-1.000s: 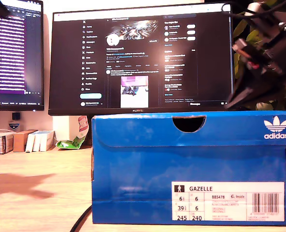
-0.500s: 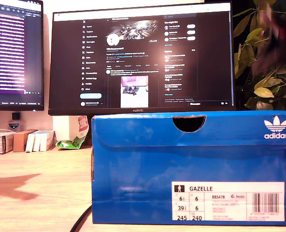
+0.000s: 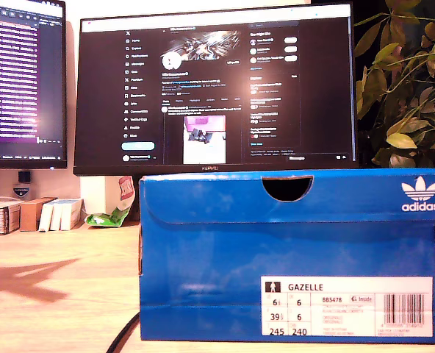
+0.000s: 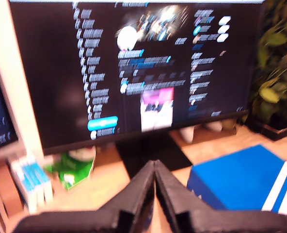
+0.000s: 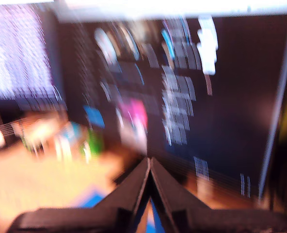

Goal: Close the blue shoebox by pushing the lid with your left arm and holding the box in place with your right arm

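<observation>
Risk: with the lid down, the likeliest slip is a raised tool clipping the monitor or the plant; both stand close behind.
Box look: blue Adidas Gazelle shoebox, white size label, lid flat with a thumb notch.
Box place: on the wooden counter, nearest the exterior camera, towards that view's right.
My first tool: fingers pressed together, empty, above the box.
My second tool: fingers together, empty; view blurred.
</observation>
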Controlling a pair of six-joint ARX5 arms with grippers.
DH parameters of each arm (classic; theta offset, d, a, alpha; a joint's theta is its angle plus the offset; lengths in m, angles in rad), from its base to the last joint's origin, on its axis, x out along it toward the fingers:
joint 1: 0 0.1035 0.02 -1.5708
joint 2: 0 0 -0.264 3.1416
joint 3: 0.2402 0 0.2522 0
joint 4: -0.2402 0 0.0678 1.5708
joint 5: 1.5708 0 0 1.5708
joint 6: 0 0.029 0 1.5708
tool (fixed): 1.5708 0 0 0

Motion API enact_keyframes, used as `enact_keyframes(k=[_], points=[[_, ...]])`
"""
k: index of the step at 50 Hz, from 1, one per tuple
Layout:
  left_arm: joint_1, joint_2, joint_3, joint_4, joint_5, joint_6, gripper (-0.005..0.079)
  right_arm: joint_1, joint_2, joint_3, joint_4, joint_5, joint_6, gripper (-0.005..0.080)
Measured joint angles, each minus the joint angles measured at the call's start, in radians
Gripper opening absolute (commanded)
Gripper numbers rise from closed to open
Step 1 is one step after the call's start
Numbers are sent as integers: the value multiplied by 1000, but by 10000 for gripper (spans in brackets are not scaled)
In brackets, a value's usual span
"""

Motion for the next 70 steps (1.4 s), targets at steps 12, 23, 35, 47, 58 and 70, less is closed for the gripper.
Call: enact_keyframes(k=[12,23,35,47,58,70], points=[[-17,-119,18,-68,-14,42,-19,4,-196,55,-131,23,-55,-12],[-32,-171,20,-121,-26,48,-19,19,-341,55,-290,83,-155,-12],[-40,-273,20,-174,-61,49,-19,85,-458,56,-350,203,-276,-12],[-94,-336,32,-229,-48,56,-19,89,-513,100,-420,181,-295,-13],[-94,-334,32,-233,-44,43,-19,89,-510,97,-505,160,-294,-12],[-94,-344,32,-167,-28,-10,-19,89,-536,97,-412,110,-319,-12]])
